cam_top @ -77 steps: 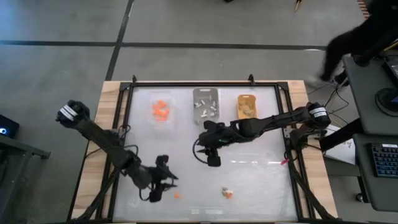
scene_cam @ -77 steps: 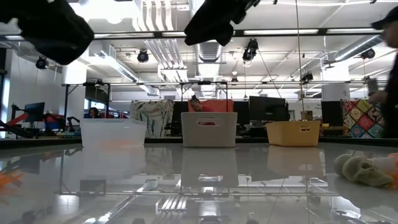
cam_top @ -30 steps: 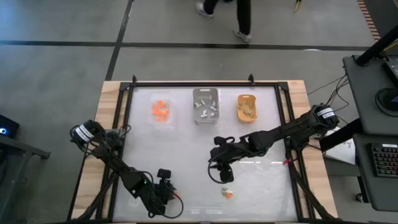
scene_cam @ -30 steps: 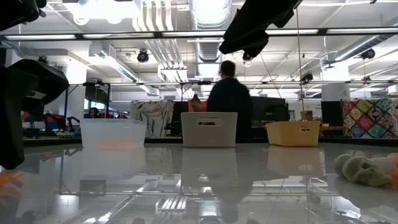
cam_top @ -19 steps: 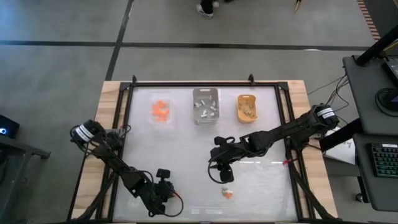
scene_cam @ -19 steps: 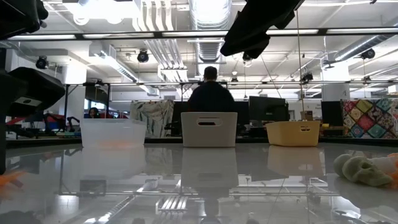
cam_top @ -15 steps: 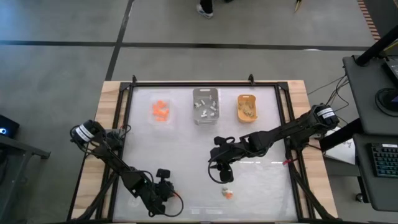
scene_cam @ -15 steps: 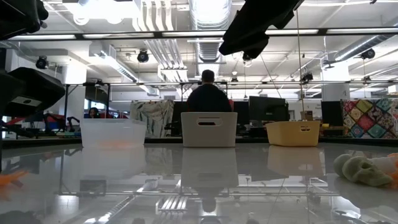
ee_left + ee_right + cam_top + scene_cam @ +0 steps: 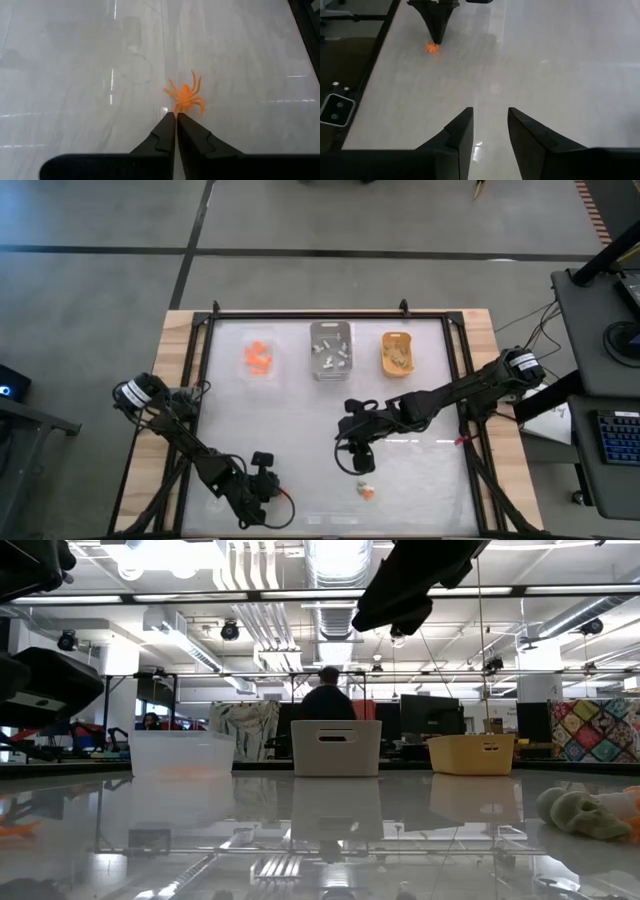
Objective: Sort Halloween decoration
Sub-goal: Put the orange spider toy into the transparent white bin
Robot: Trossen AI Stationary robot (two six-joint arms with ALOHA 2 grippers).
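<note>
The orange spider (image 9: 186,97), likely light, soft and springy-legged, lies on the table (image 9: 75,75) just beyond the pinched-together left end effector (image 9: 176,116), so gripping its body seems best.

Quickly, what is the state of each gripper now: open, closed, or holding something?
Left gripper: closed, holding nothing.
Right gripper: open, holding nothing.
</note>
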